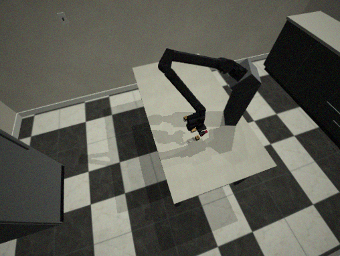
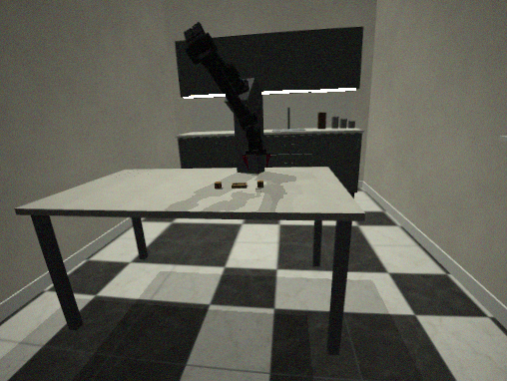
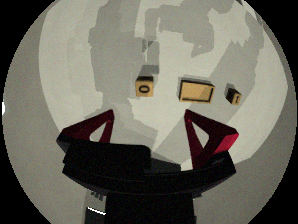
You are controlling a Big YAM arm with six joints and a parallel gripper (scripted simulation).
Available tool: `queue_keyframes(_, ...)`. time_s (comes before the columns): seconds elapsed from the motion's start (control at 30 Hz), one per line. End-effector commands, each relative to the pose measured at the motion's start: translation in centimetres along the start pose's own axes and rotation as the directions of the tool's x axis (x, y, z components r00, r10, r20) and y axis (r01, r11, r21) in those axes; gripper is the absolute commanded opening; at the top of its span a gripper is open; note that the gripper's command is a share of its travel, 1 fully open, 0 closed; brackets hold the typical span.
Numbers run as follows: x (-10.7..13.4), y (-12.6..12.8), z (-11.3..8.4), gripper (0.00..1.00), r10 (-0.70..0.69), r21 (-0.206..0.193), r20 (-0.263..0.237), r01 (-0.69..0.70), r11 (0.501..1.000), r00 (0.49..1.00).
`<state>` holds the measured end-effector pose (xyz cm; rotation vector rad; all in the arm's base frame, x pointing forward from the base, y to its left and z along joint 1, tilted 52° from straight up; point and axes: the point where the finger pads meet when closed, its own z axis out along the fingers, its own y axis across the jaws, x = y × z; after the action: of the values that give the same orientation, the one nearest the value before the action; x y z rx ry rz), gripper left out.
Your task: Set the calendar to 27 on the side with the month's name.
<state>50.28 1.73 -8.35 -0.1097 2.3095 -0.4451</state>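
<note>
While our gripper (image 1: 203,133) (image 2: 256,164) (image 3: 149,113) stands wide open and empty, we see the 0 cube (image 1: 197,137) (image 2: 260,185) (image 3: 144,89) ahead of its fingertips, the tray (image 1: 193,130) (image 2: 240,187) (image 3: 197,101) right of it in the wrist view.

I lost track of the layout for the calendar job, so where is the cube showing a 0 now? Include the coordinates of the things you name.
In the wrist view, the cube with the 0 (image 3: 144,89) (image 1: 197,137) (image 2: 260,185) sits on the table, just left of the tray (image 3: 196,101) (image 2: 240,187).

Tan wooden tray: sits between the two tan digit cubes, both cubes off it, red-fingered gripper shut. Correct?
Gripper is wrong: it's open, fingers wide apart in the wrist view. The rest stands.
</note>
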Motion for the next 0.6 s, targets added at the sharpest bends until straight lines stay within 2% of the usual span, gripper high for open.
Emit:
queue_keyframes(0.0, -0.1, -5.9, -0.2, 1.00, 0.001, 0.045, -0.018, 0.000, 0.999, 1.000)
queue_keyframes(0.03, -0.2, -8.1, -0.1, 1.00, 0.002, 0.043, -0.018, -0.001, 0.999, 1.000)
queue_keyframes(0.07, -1.4, -8.2, 0.2, 1.00, 0.007, 0.047, 0.001, -0.007, 0.999, 1.000)
queue_keyframes(0.13, 0.1, -12.5, -0.3, 1.00, 0.000, 0.040, -0.021, 0.001, 0.999, 1.000)
queue_keyframes(0.17, 0.1, -12.5, -0.3, 1.00, 0.000, 0.040, -0.021, 0.001, 0.999, 1.000)
queue_keyframes(0.2, 0.2, -14.7, -0.5, 1.00, -0.001, 0.041, -0.018, 0.001, 0.999, 1.000)
queue_keyframes(0.27, 0.2, -14.7, -0.5, 1.00, -0.001, 0.041, -0.018, 0.001, 0.999, 1.000)
queue_keyframes(0.37, 0.6, -19.6, -1.2, 1.00, -0.005, 0.046, -0.005, 0.005, 0.999, 1.000)
queue_keyframes(0.43, 0.7, -21.0, -1.5, 1.00, -0.007, 0.049, 0.000, 0.007, 0.999, 1.000)
queue_keyframes(0.5, 0.8, -21.3, -1.6, 1.00, -0.007, 0.050, 0.000, 0.007, 0.999, 1.000)
queue_keyframes(0.53, 0.5, -21.0, -1.4, 0.46, -0.012, 0.046, 0.005, 0.012, 0.999, 1.000)
queue_keyframes(0.57, 1.1, -19.7, -0.7, 0.46, -0.024, 0.023, -0.013, 0.025, 0.999, 1.000)
